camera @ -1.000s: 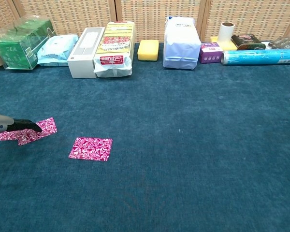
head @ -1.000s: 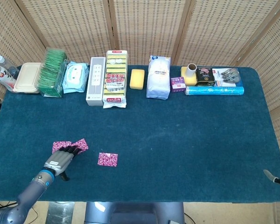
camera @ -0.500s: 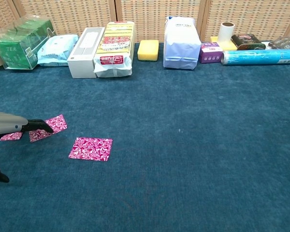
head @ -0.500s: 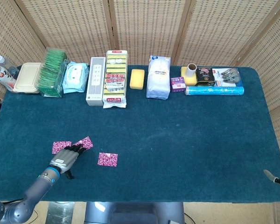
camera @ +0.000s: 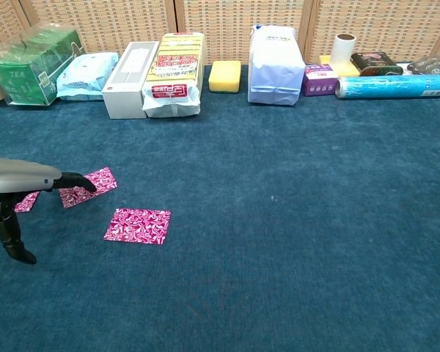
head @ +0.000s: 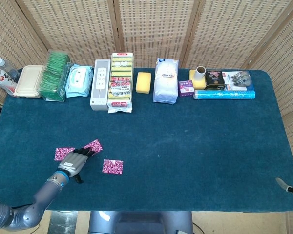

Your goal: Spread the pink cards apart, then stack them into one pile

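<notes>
Spreading the pink cards, lower left of the table.

Left hand (head: 75,163) lies flat, fingertips pressing on the middle card (camera: 88,187); it grips nothing. Another card (head: 64,153) lies left, a third (head: 112,166) right, all apart. Judged next: gather them into one pile.

Three pink cards (head: 112,166) — seemingly

The head view looks steeply down on the whole dark blue felt table (head: 195,146). The chest view sits lower and nearer, facing the back row. Both share the table's middle.
</notes>
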You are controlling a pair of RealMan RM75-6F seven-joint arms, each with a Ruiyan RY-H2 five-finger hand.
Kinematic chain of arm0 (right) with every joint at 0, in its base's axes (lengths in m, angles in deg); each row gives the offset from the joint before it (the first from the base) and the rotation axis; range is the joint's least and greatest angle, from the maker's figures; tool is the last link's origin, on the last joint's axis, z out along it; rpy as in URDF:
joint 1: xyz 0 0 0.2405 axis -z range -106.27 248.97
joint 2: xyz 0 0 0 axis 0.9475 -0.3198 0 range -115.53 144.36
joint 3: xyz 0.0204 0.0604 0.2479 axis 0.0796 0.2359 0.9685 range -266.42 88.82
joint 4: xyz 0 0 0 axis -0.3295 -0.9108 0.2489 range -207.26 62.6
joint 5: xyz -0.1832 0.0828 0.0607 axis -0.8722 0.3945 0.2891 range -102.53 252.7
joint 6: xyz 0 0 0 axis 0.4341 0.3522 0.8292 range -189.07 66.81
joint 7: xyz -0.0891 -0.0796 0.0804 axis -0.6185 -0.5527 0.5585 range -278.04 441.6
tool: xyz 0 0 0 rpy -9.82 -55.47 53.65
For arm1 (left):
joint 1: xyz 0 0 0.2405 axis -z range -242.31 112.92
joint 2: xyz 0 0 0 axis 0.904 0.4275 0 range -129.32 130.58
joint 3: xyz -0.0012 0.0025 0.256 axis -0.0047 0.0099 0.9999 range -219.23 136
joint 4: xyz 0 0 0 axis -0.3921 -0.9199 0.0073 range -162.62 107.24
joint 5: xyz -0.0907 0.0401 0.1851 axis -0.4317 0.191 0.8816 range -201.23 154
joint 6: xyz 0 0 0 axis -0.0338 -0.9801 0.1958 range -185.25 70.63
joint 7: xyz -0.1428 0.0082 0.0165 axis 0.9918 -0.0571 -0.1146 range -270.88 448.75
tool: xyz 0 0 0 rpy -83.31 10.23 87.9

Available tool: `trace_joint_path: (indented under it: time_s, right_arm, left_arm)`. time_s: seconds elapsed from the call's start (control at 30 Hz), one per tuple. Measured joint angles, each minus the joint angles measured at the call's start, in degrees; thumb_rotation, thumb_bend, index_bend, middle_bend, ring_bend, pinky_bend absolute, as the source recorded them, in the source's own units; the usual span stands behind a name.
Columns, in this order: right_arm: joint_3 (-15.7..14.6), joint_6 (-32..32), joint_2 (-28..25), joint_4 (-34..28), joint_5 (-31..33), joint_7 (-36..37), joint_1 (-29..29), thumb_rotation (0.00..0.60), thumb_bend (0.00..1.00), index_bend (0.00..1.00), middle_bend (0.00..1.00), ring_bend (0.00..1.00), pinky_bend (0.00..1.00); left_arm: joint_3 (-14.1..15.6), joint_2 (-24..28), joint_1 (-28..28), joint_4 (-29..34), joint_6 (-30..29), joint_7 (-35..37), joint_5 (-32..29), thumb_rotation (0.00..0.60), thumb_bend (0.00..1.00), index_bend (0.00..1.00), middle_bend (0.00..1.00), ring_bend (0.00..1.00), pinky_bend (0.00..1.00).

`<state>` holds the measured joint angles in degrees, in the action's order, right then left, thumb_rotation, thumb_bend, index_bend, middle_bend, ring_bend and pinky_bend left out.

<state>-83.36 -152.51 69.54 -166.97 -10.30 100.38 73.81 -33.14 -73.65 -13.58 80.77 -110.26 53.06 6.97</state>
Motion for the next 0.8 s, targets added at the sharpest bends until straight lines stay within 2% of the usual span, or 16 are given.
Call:
trace_joint_path:
  time_s: [0.43,0.8]
  right_arm:
    - [0.0,0.0,0.0,0.3,0.1,0.5,0.0,0.6,0.0,0.12,0.07,0.01,0.0]
    - [0.0,0.2,-0.2,0.2,0.0,0.7,0.0,0.6,0.0,0.12,0.07,0.01,0.0]
  left_arm:
    - [-2.1,-0.9,2.2,-0.1,-1.3,-0.9,-3.2,0.6,0.03,0.0,0.0,0.0,0.1]
    - [-3.0,5.0,-1.2,2.9,-2.9,5.5,3.0,0.6,0.06,0.0,0.0,0.0,0.1]
